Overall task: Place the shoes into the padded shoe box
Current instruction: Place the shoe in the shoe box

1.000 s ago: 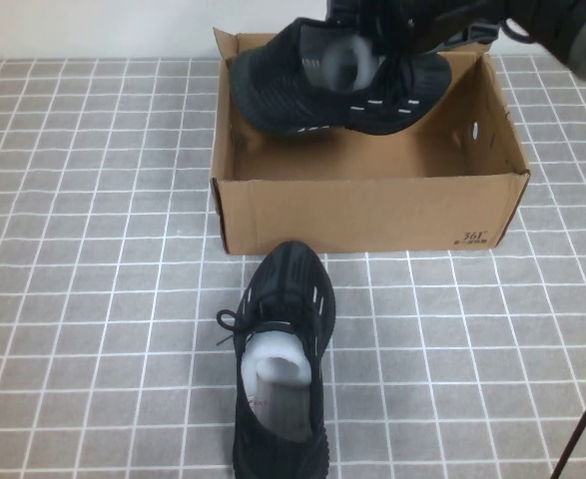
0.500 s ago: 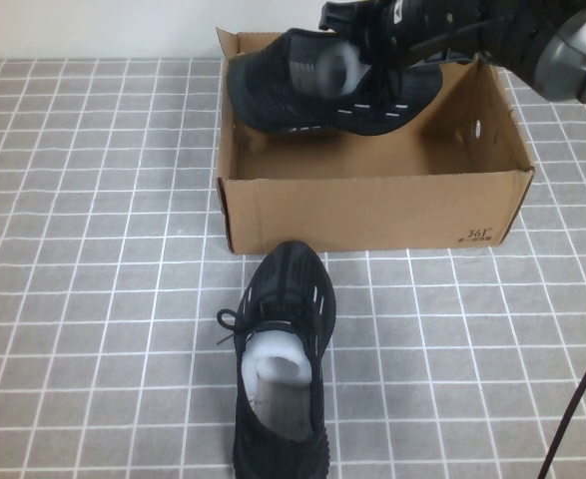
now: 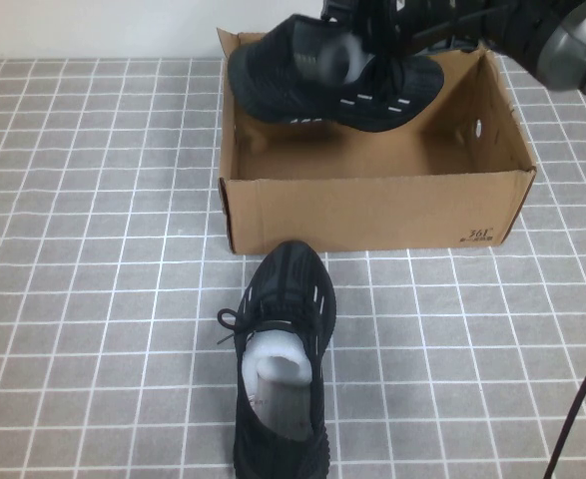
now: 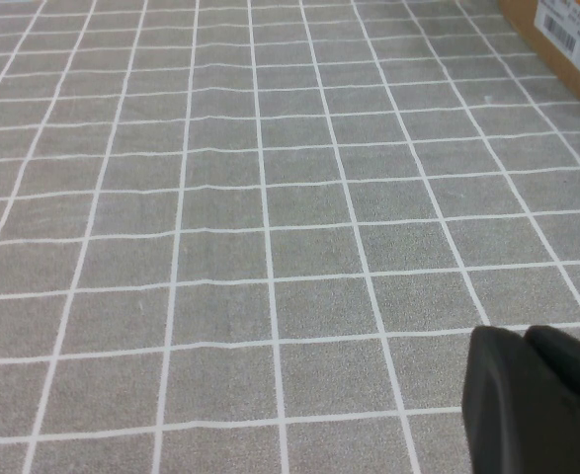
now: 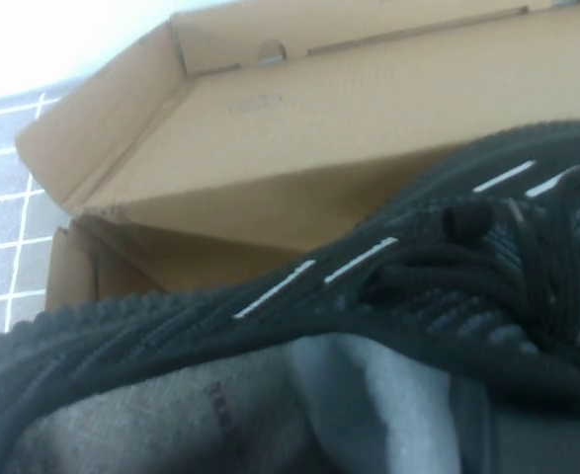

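Observation:
My right gripper (image 3: 374, 35) is shut on one black sneaker (image 3: 317, 85) and holds it tilted, on its side, over the far part of the open brown cardboard shoe box (image 3: 372, 212). The right wrist view shows this sneaker (image 5: 418, 267) with its white stripes, close against the box's inner wall (image 5: 319, 118). The other black sneaker (image 3: 283, 369) lies on the tiled mat in front of the box, toe toward the box, with white paper inside. My left gripper (image 4: 532, 341) is shut and empty, low over the mat, and out of the high view.
A grey tiled mat (image 3: 93, 299) covers the table. The box's labelled corner (image 4: 566, 39) shows at the edge of the left wrist view. A black cable (image 3: 582, 409) runs along the right edge.
My right gripper has moved the held sneaker slightly over the box's far side. The box has shifted a little to the right. The sneaker on the mat has not moved.

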You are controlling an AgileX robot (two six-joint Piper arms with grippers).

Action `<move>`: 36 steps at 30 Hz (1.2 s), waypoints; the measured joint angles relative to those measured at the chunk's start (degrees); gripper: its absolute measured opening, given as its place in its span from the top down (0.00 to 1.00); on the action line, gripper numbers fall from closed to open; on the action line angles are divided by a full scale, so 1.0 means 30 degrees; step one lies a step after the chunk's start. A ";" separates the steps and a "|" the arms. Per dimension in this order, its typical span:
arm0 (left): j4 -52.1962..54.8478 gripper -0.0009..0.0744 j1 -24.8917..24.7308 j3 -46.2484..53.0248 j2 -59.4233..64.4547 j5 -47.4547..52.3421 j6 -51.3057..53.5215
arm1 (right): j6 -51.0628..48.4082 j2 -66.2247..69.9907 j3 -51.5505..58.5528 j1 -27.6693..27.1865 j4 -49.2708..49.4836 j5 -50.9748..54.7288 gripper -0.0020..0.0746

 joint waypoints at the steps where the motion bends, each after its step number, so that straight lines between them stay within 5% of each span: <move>1: 0.0000 0.99 0.0000 0.0000 0.0000 0.0000 0.0000 | 0.0009 -0.0047 -0.0018 0.0000 -0.0076 0.0088 0.95; 36: 0.0000 0.99 0.0000 0.0000 0.0000 0.0000 0.0000 | 0.1477 0.1130 -0.0190 -0.0089 -0.1903 0.0820 0.95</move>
